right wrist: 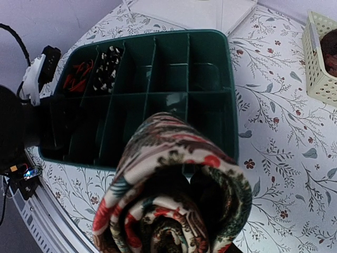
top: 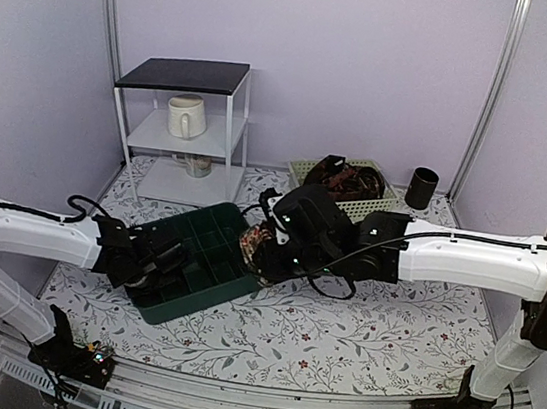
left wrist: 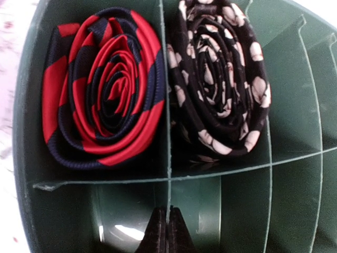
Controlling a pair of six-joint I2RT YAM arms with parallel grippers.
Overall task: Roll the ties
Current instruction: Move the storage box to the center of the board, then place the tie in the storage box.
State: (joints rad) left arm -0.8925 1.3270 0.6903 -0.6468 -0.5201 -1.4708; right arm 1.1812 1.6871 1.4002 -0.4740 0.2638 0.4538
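A dark green divided tray (top: 212, 225) lies at centre left on the floral table. In the left wrist view two neighbouring compartments each hold a coiled tie: a red and navy striped tie (left wrist: 105, 89) and a black tie with pale flowers (left wrist: 221, 79). My left gripper (left wrist: 168, 232) is down in the tray, its jaws shut on a thin divider wall (left wrist: 169, 158). My right gripper (top: 266, 249) is shut on a rolled cream, red and dark green paisley tie (right wrist: 174, 179), held just above the tray's near right edge (right wrist: 231, 121). The coil hides its fingertips.
A cream basket (top: 374, 210) with more ties stands at the back, with a black cup (top: 421, 188) to its right. A white shelf unit (top: 188, 128) at the back left carries a mug (top: 186, 115) and a jar (top: 198, 165).
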